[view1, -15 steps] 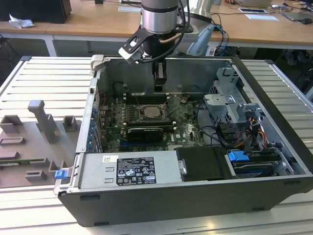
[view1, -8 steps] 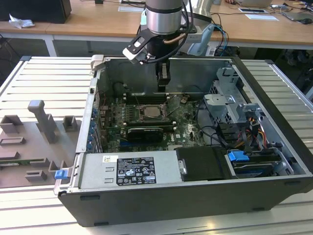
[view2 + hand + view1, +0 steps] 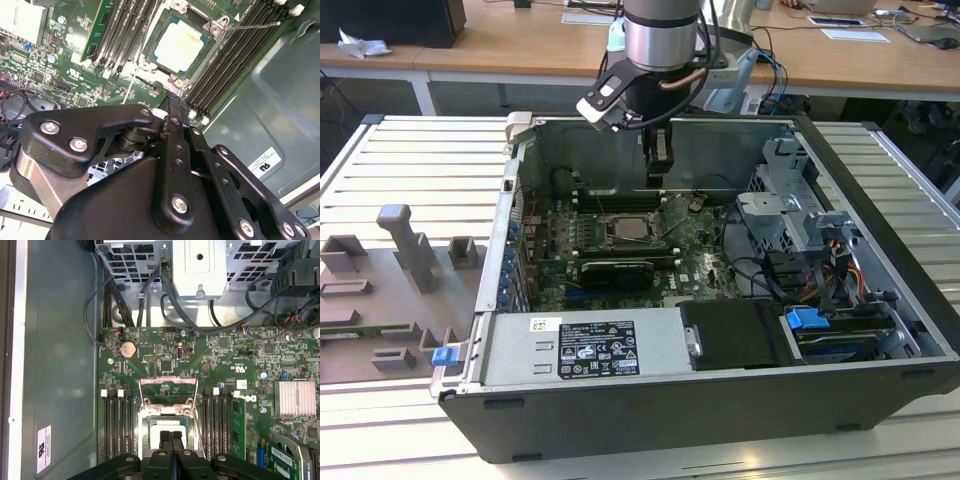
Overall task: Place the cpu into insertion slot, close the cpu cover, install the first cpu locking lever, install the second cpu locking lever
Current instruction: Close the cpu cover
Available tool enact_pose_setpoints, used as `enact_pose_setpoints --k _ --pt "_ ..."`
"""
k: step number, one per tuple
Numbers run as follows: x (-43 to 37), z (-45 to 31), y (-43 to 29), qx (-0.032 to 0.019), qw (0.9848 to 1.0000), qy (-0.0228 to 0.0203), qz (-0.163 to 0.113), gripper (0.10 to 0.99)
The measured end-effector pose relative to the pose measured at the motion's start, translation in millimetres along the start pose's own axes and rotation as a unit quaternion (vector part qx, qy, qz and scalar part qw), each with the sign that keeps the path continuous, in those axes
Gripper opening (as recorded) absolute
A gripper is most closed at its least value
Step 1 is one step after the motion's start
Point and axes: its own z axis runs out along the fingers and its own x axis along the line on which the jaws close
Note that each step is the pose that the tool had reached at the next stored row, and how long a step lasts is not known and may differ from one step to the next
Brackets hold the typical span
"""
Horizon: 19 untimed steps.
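With the cpu sitting in the insertion slot and the cpu cover standing raised, the gripper, fingers clenched on nothing, is hovering at the slot's one o'clock in the exterior view, apparently starting cover-closing, which calls for pressing the frame flat.

This looks like a robotics lab or test workshop. An open computer case lies on a ribbed metal desk, and a robot arm hangs above the case. Grey blocky fixtures stand beside the case, on the exterior view's left. Behind the case run wooden desks carrying papers and cables.
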Motion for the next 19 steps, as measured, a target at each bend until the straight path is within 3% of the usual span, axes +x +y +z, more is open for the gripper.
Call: enact_pose_setpoints --k 9,19 --pt "0.0 5.9 15.5 0.0001 1.0000 -0.0001 0.000 0.106" --pt "0.1 6.7 23.6 0.0001 1.0000 0.0000 0.000 0.106"
